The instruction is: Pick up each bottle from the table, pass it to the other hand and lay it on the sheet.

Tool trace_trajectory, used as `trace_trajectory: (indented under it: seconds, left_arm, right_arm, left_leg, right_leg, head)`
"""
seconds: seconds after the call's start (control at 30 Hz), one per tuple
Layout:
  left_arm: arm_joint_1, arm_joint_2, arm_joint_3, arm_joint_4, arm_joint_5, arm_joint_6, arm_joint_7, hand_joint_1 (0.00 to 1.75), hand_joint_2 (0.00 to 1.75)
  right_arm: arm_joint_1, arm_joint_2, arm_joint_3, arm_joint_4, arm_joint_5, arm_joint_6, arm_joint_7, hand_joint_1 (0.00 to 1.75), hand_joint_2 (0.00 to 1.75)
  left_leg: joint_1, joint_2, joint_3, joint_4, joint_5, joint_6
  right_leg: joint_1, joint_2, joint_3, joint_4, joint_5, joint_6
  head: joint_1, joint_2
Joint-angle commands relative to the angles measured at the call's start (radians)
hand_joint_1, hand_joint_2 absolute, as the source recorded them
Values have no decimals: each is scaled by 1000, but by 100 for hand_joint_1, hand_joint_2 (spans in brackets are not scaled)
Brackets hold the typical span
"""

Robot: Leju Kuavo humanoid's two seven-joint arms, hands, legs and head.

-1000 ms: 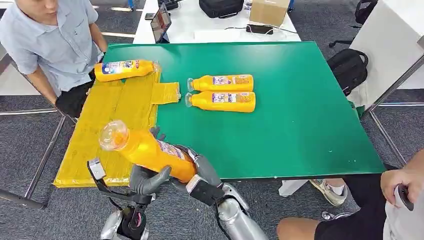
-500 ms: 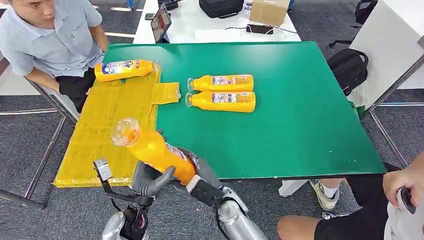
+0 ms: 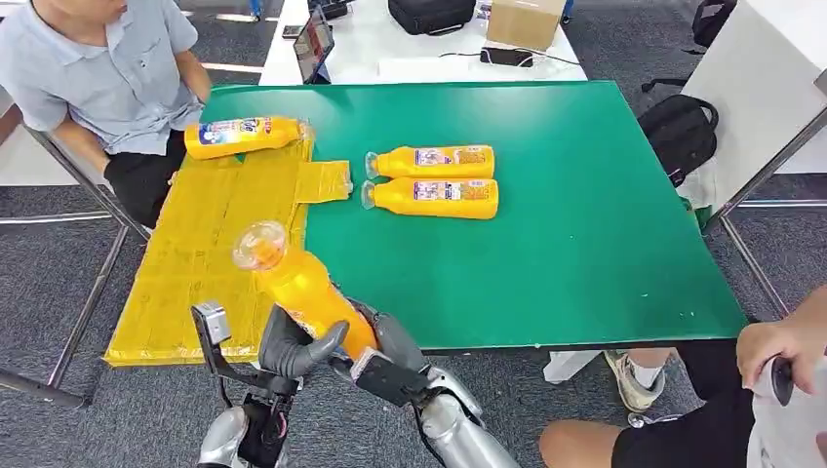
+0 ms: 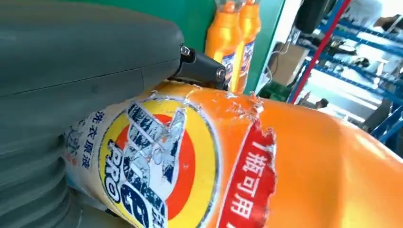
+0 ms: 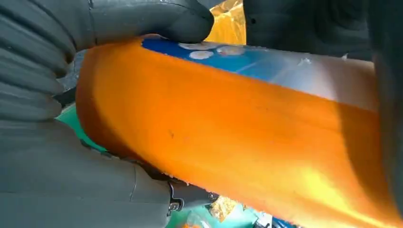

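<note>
I hold an orange bottle (image 3: 297, 288) tilted over the near edge of the green table (image 3: 585, 214), its clear cap pointing away and to the left. My left hand (image 3: 293, 346) wraps its lower body from the left, and my right hand (image 3: 390, 339) grips it from the right. The left wrist view shows the label of the bottle (image 4: 285, 166) close up beside that hand (image 4: 71, 71). In the right wrist view my right hand (image 5: 47, 71) clasps the bottle (image 5: 237, 133). One bottle (image 3: 244, 135) lies on the yellow sheet (image 3: 210, 244). Two bottles (image 3: 434, 161) (image 3: 434, 196) lie side by side on the table.
A person (image 3: 98, 78) sits at the table's far left corner, close to the sheet. Another person's hand (image 3: 790, 356) holds a small device at the lower right. A black backpack (image 3: 678, 132) sits on the floor to the right. A white table (image 3: 419, 49) stands behind.
The held bottle has tipped more upright and its cap has moved right and away. My left hand shifted slightly right with it. The seated person leaned back.
</note>
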Motion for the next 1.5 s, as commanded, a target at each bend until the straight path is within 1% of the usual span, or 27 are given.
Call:
trace_trajectory:
  seconds: [0.03,0.07,0.1,0.17,0.27,0.43,0.63,0.73,0.77,0.83,0.93,0.97,1.0,1.07,1.13,1.17,1.23,1.3,1.4,1.43,1.5]
  left_arm:
    - [-52,0,4,55,-3,11,46,175,175]
    - [-64,9,7,56,-61,65,47,175,175]
    - [-71,13,13,57,-57,62,48,175,175]
    - [-115,29,33,82,-177,158,54,175,175]
    - [-201,65,83,173,-250,188,74,175,175]
    - [-275,87,147,267,-320,194,67,175,175]
    - [-283,87,154,276,-329,193,66,175,175]
    - [-360,126,187,382,-349,204,76,175,175]
    - [-382,138,194,408,-364,209,77,175,175]
    - [-440,167,189,470,-469,278,60,175,175]
    - [-534,179,211,527,-651,358,89,175,175]
    - [-547,176,230,531,-667,350,92,175,175]
    - [-550,174,235,531,-672,347,93,175,175]
    - [-545,170,238,527,-676,346,92,175,175]
    - [-536,162,249,520,-689,342,89,175,175]
    - [-548,172,236,532,-744,378,102,175,175]
    - [-608,193,233,578,-864,452,133,175,175]
    - [-662,215,245,611,-938,481,164,175,175]
    - [-707,230,263,621,-1017,487,173,175,175]
    - [-719,237,253,622,-1071,493,184,175,175]
    - [-746,258,190,651,-1224,504,231,175,175]
  right_arm:
    - [-18,-6,77,63,104,-127,13,0,0]
    - [-13,-8,84,51,128,-152,18,0,0]
    - [-12,-7,84,49,129,-152,18,0,0]
    - [1,-15,105,19,179,-189,12,0,0]
    - [-2,-18,128,15,220,-215,6,0,0]
    - [-22,-19,122,43,222,-232,-5,0,0]
    - [-25,-19,123,48,224,-236,-8,0,0]
    - [-45,-21,125,77,234,-255,-14,0,0]
    - [-49,-20,121,82,229,-250,-17,0,0]
    - [-56,-23,122,80,236,-260,-18,0,0]
    - [-53,-27,122,44,241,-237,-7,0,0]
    - [-50,-26,123,36,242,-234,-2,0,0]
    - [-50,-26,123,34,243,-233,-1,0,0]
    - [-48,-25,124,34,244,-234,0,0,0]
    - [-49,-25,124,37,243,-236,-1,0,0]
    - [-48,-25,126,34,241,-231,-4,0,0]
    - [-38,-25,133,5,237,-219,-8,0,0]
    - [-27,-25,148,-29,238,-204,-7,0,0]
    - [-7,-30,167,-84,231,-183,-2,0,0]
    - [-1,-29,166,-102,217,-172,0,0,0]
    - [3,-33,173,-122,198,-150,-5,0,0]
  left_leg:
    - [0,-1,1,0,0,0]
    - [1,-1,1,0,0,-1]
    - [1,-1,0,0,0,-1]
    - [1,-1,1,0,0,-1]
    - [1,-1,1,0,0,-1]
    - [0,-2,1,-1,1,-1]
    - [1,0,2,-1,1,-2]
    - [1,-3,1,0,1,-2]
    - [2,-1,2,0,1,-2]
    - [1,-1,1,-1,2,-2]
    - [2,-1,0,0,2,-2]
    - [2,0,-1,1,2,-2]
    - [2,-2,0,0,2,-2]
    - [1,-5,-1,0,4,-3]
    - [1,-2,0,0,3,-3]
    - [2,-3,0,0,3,-3]
    - [1,-3,-1,0,4,-3]
    - [2,-4,-2,2,3,-3]
    - [2,-4,-3,2,4,-4]
    - [2,-4,-3,2,4,-3]
    - [2,-4,-3,2,4,-4]
  right_leg:
    - [1,-1,1,0,0,-1]
    - [1,-1,2,0,0,-2]
    - [1,-1,1,0,0,-1]
    - [1,-1,1,0,0,-2]
    - [2,-2,2,-1,0,-2]
    - [1,-2,2,-1,0,-1]
    - [2,-1,2,-1,0,-2]
    - [2,-4,2,0,0,-2]
    - [2,-1,2,-1,1,-2]
    - [1,-1,2,0,1,-2]
    - [2,-1,1,1,1,-2]
    - [2,0,0,1,1,-2]
    - [2,-3,0,0,1,-3]
    - [2,-4,0,1,1,-1]
    - [2,-2,1,1,1,-2]
    - [2,-3,2,0,1,-2]
    - [1,-3,1,1,1,-1]
    - [2,-4,0,2,0,-2]
    - [2,-4,-1,3,1,-2]
    - [2,-4,-1,2,1,-2]
    - [3,-4,-1,3,0,-2]
  head:
    - [0,0]
    - [0,0]
    - [0,0]
    - [0,0]
    - [0,0]
    - [0,0]
    - [0,0]
    - [1,0]
    - [0,0]
    - [0,0]
    - [2,0]
    - [-2,0]
    - [0,0]
    - [0,0]
    - [0,0]
    - [0,0]
    - [1,0]
    - [1,0]
    - [0,0]
    - [1,0]
    - [0,0]
